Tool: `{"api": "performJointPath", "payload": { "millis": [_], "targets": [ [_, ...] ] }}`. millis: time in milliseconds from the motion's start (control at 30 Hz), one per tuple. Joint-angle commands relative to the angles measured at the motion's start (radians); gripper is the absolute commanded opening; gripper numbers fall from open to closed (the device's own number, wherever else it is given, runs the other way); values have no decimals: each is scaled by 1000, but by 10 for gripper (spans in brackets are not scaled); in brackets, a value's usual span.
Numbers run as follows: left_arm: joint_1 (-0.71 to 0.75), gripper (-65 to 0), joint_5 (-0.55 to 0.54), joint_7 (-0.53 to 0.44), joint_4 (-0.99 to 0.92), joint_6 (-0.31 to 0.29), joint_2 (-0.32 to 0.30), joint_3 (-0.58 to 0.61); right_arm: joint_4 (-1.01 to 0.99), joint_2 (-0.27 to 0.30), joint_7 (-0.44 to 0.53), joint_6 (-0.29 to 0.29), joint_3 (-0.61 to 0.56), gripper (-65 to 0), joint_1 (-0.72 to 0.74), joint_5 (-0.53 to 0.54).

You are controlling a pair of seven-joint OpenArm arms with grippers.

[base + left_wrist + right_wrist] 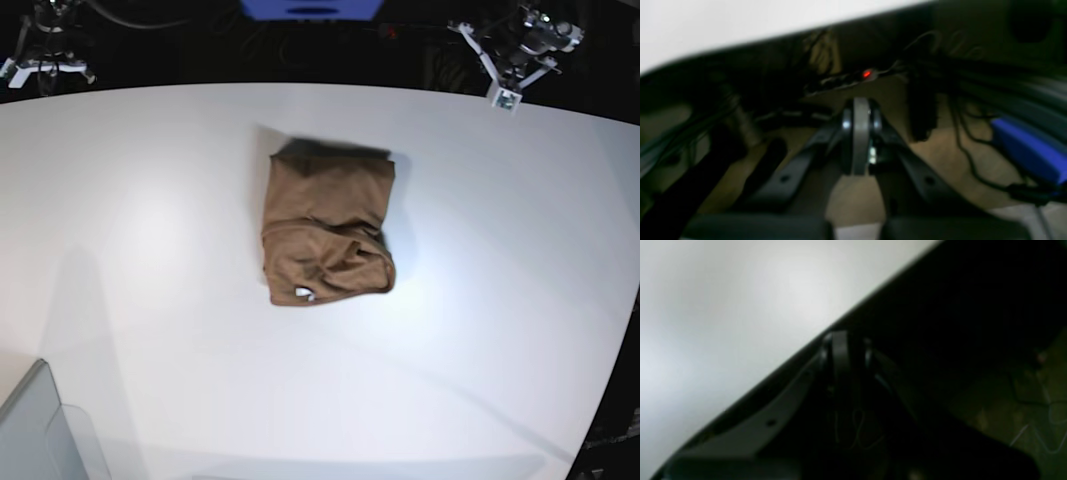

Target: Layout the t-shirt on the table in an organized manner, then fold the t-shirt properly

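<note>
So the plain brown short-sleeved cotton t-shirt (327,228) is sitting roughly mid-table on the big smooth white tabletop (150,250), bunched into a compact, roughly rectangular bundle with a little white tag peeking out at its near edge. Looks to me like it's light, floppy cotton, so it'll drape and slide easily on that slick surface, and any single-point grab will probably just drag the whole lump. I'd guess the best bet is pinching an outer corner or a hem edge, one per arm, rather than the puckered middle. Both arms are moving well apart from the shirt beyond the far edge. The left gripper (861,110) has its jaws pressed together on nothing, and the right gripper (843,340) looks closed up and empty too, hanging just off the table's edge.
</note>
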Motion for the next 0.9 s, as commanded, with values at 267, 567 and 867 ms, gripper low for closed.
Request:
{"api": "performJointPath", "payload": {
  "millis": [267, 567, 867],
  "targets": [
    [15, -650, 11, -190, -308, 2, -9, 44, -220, 15, 23, 7, -1, -606, -6, 8],
    [-100, -650, 9, -296, -633, 2, -60, 39, -467, 25, 23, 7, -8, -606, 70, -8],
    [-226, -650, 11, -296, -845, 2, -75, 39, -697, 54, 24, 5, -30, -607, 155, -136]
  ]
}}
